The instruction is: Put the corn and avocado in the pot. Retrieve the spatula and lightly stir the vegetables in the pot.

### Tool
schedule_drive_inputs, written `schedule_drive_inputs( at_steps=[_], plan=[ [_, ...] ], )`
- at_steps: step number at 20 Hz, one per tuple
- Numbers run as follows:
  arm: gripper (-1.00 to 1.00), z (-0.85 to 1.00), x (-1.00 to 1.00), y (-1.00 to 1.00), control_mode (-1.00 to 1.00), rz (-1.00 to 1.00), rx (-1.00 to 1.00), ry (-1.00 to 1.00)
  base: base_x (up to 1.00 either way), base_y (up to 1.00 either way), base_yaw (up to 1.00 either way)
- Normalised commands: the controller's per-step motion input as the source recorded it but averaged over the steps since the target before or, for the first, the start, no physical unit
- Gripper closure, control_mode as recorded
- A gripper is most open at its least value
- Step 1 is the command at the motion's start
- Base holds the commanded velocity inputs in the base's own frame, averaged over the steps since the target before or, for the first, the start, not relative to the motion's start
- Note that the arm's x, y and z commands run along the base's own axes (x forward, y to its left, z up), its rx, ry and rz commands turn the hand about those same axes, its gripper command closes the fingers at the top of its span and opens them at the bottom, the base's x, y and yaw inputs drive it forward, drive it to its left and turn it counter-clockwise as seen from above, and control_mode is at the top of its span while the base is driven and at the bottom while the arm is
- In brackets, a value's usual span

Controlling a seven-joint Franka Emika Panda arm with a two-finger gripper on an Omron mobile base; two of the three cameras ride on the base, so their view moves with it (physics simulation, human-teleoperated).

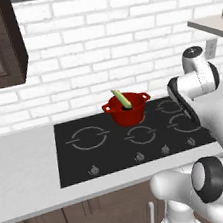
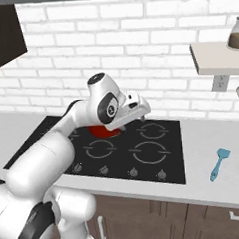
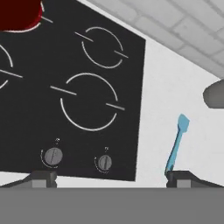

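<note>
We see the red pot (image 1: pixel 126 108) on a back burner of the black cooktop (image 1: pixel 85 160) with the corn (image 1: pixel 120 98) leaning inside, the blue spatula (image 2: pixel 219 164) lying on the pale counter (image 2: pixel 216 193) to the right below the white brick wall (image 1: pixel 98 39), and our gripper (image 3: pixel 111 177) hovering above the cooktop's front edge, fingers spread wide and holding nothing.

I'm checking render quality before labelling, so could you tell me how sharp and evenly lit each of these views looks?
Left base view: flat, even light, soft gloss on the red pot, slightly coarse edges. Right base view: equally even, the blue spatula crisp on the counter. Hand view: softer, the spatula's edges slightly blurred, a grey rounded canister on the counter at right.
</note>
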Motion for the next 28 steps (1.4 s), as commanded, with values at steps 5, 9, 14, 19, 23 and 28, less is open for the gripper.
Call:
schedule_drive_inputs(
  at_steps=[5, 9, 14, 19, 23, 28],
  plan=[
    [-1.00, 0.00, -0.30, -0.80, -1.00, -0.04, 0.05, 0.00, 0.00, 0.00, 0.00],
    [-1.00, 0.00, -0.34, -0.84, -1.00, -0.12, 0.20, -0.01, 0.00, 0.00, 0.00],
    [-1.00, 0.00, -0.23, -0.66, -1.00, -0.17, 0.21, -0.06, 0.00, 0.00, 0.00],
    [-1.00, -0.02, -0.09, -0.33, -1.00, -0.27, 0.11, -0.01, 0.00, 0.00, 0.00],
    [-1.00, -0.15, -0.01, -0.13, -1.00, -0.31, 0.04, 0.00, 0.00, 0.00, 0.00],
    [-1.00, -0.10, -0.06, -0.02, -1.00, -0.10, 0.00, 0.01, 0.00, 0.00, 0.00]
  ],
)
